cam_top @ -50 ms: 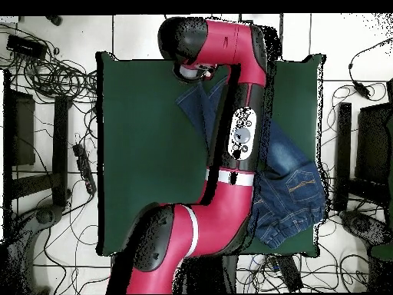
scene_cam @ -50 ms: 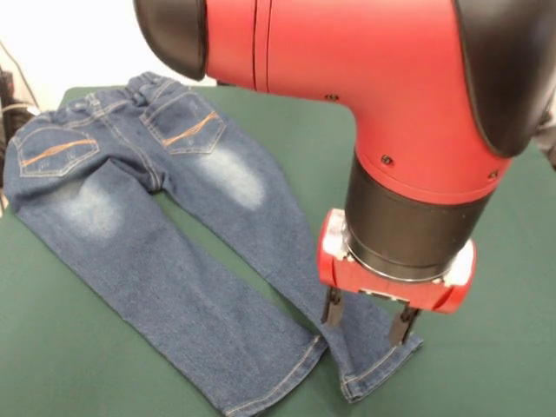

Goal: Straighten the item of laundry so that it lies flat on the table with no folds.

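Jeans (scene_cam @ -50 ms: 165,217) lie back-side up on green worktop (scene_cam @ -50 ms: 78,365), waistband at 11 o'clock, leg hems at 5 o'clock in front view. Long axis runs 11 to 5. Pincer (scene_cam @ -50 ms: 369,319) hangs right over hem of right-hand leg, fingers spread, holding nothing (tips well above denim, no contact). Legs mostly flat; waist end overhangs worktop corner.

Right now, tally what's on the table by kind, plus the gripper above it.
Jeans: 1, blue denim, both legs spread on the green table
Gripper: 1, fingers apart over a leg cuff
Total: 2
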Robot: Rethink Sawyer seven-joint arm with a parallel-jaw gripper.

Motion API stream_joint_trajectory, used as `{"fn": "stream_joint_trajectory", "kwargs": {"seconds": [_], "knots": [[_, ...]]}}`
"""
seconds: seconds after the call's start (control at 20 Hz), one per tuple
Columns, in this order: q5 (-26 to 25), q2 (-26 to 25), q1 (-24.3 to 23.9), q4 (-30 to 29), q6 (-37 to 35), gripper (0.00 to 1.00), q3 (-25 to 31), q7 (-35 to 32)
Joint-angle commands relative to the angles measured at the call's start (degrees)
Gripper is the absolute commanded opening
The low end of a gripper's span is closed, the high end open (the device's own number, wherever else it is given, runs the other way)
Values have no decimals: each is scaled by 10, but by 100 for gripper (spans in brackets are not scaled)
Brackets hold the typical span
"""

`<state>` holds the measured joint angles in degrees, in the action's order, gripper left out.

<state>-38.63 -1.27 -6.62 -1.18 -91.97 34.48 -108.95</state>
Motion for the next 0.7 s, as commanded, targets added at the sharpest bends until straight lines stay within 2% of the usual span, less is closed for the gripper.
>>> {"fn": "stream_joint_trajectory", "kwargs": {"seconds": [0.05,0.6,0.7], "knots": [[-36,-27,2,-108,20,100,89,150],[-77,-16,9,-108,-18,100,123,119],[-103,-22,7,-102,-22,100,145,122]]}}
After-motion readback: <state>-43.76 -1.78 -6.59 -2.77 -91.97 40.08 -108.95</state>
